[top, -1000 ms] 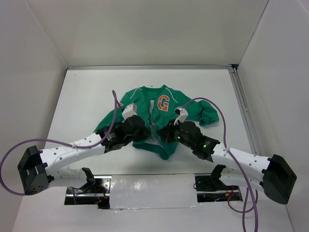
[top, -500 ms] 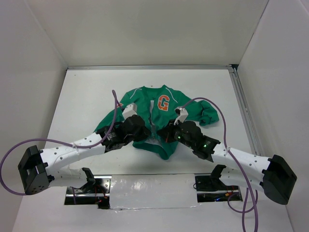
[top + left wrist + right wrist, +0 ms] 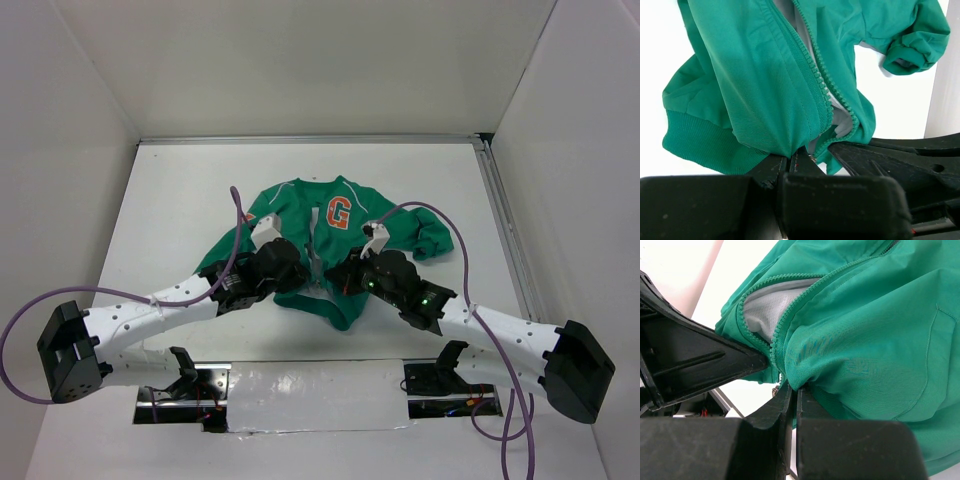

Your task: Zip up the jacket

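Fabric bunches at the bottom of the small green jacket (image 3: 290, 208), which lies front-up in the middle of the white bench (image 3: 170, 190), collar toward the far edge and hem toward the near edge. An orange G patch (image 3: 339, 213) sits on its chest. The cloth is a smooth knit with stitched seams. The ribbed hem (image 3: 695, 142) is thicker, and a rolled sleeve cuff (image 3: 912, 52) points toward the near edge. The zipper (image 3: 815, 70) stands open, its two rows of green moulded teeth curving apart over a pale grey mesh lining (image 3: 770, 305).

The left gripper (image 3: 792, 157) is clenched on the jacket's lower front just beside one tooth row, the cloth drawn into a peak between its black fingers. The right gripper (image 3: 790, 390) is pinched closed on the opposite panel, next to the other row. The two grippers nearly meet at the hem.

Against the pictures from a second and half a second ago, arms, purple cables (image 3: 236, 225) and jacket show no visible shift.
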### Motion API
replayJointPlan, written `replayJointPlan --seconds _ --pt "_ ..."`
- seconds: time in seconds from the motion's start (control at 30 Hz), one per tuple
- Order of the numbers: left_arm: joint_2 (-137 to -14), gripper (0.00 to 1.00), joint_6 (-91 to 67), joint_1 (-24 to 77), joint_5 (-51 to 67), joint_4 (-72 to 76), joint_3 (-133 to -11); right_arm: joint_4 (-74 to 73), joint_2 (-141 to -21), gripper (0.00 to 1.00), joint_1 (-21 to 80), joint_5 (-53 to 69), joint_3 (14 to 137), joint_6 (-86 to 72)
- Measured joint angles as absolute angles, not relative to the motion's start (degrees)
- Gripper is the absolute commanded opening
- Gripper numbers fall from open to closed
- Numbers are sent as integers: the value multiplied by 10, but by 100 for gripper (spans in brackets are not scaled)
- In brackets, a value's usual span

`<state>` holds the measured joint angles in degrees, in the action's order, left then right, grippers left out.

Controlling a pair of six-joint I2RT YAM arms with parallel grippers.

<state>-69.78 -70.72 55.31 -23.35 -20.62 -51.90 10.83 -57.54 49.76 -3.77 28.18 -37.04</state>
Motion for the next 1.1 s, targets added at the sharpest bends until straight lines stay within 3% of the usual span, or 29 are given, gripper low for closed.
replayJointPlan --seconds 1.1 --pt "-698 0 -677 553 -223 -178 -519 114 -583 0 484 -12 282 -372"
